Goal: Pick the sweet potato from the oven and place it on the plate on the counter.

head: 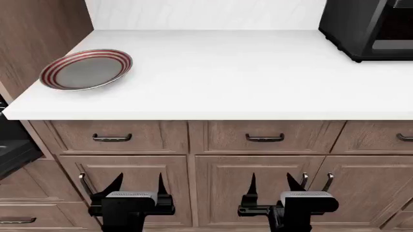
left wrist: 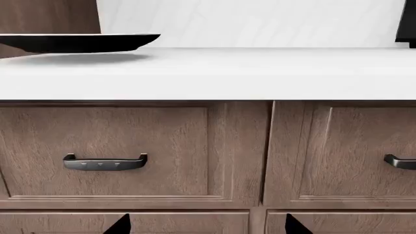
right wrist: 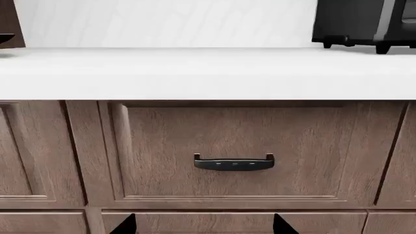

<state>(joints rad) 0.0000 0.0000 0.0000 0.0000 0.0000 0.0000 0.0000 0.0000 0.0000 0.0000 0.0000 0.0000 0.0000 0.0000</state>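
Two grippers sit low in the head view, both in front of the brown wooden cabinet doors (head: 258,188). The left gripper (head: 137,184) is around 7 o'clock and the right gripper (head: 277,183) around 5 o'clock, each with its dark fingers spread wide and nothing between them. The round shallow plate with red and white rings and a grey centre (head: 86,69) sits on the smooth white countertop (head: 226,77) up at 10 o'clock, bare. A black boxy countertop appliance (head: 368,26) is at 1 o'clock. At 9 o'clock a dark slab, maybe the oven's edge (head: 13,145), pokes in; the sweet potato isn't visible anywhere.

Left wrist view: the plate shows edge-on as a dark disc, with a wooden drawer and its dark metal handle (left wrist: 104,162) under the counter lip. Only the gripper's two fingertips (left wrist: 120,225) show, far apart.

Right wrist view: another drawer handle (right wrist: 234,162) dead centre, appliance feet on the counter, fingertips (right wrist: 125,225) again wide apart, empty.
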